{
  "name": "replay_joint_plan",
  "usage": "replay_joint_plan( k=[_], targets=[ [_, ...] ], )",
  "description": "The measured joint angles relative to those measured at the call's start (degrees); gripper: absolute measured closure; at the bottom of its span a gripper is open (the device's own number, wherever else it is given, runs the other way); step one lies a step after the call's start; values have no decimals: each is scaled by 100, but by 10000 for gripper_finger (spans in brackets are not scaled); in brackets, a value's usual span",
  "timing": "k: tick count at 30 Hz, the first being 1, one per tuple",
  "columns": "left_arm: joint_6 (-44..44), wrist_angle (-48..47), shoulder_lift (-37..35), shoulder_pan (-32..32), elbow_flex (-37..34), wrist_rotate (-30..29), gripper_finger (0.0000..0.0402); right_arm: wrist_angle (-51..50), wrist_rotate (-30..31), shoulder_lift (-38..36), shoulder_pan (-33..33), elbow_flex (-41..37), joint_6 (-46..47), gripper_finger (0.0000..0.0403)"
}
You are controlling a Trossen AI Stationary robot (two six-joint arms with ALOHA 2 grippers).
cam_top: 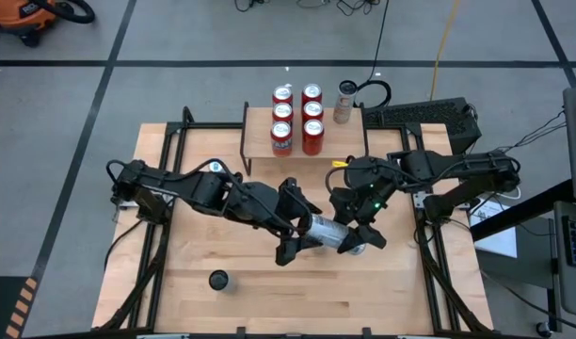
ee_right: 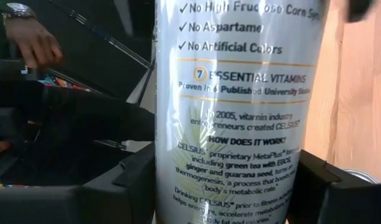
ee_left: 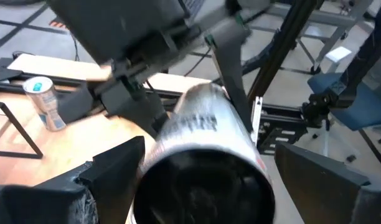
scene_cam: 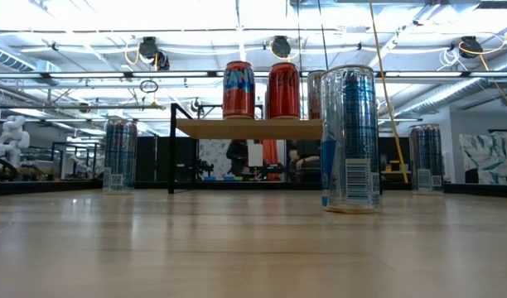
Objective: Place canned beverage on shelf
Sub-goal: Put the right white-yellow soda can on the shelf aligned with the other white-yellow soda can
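A silver can (cam_top: 328, 233) lies nearly level in the air above the middle of the table, between both arms. My right gripper (cam_top: 359, 237) is shut on it. My left gripper (ee_left: 209, 180) is open, with its fingers standing on either side of the can's dark bottom end (ee_left: 203, 186); a gap shows beside one of those fingers. The shelf (cam_top: 260, 137) stands at the table's far edge and carries several red cans (cam_top: 297, 118). Neither gripper shows in the low view. My right gripper pinches the can's printed side wall (ee_right: 172, 186) between its two fingers, away from the bottom end. The fingers lie across the can and slant down from the table's right side. The can is lifted clear of the table and lies roughly level, its bottom end toward my left gripper.
An upright blue-and-silver can (scene_cam: 349, 136) stands on the table in front of the shelf's right end. A dark-topped can (cam_top: 218, 280) stands near the front left. Another silver can (cam_top: 344, 102) stands on the shelf at its right end. Bare wood lies along the front.
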Motion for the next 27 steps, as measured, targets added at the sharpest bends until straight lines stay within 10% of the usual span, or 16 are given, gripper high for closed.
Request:
replay_joint_plan(
  k=[27],
  targets=[
    [-156, -363, 2, 3, 2, 159, 151, 11, 109, 97, 4, 0, 130, 153]
  ],
)
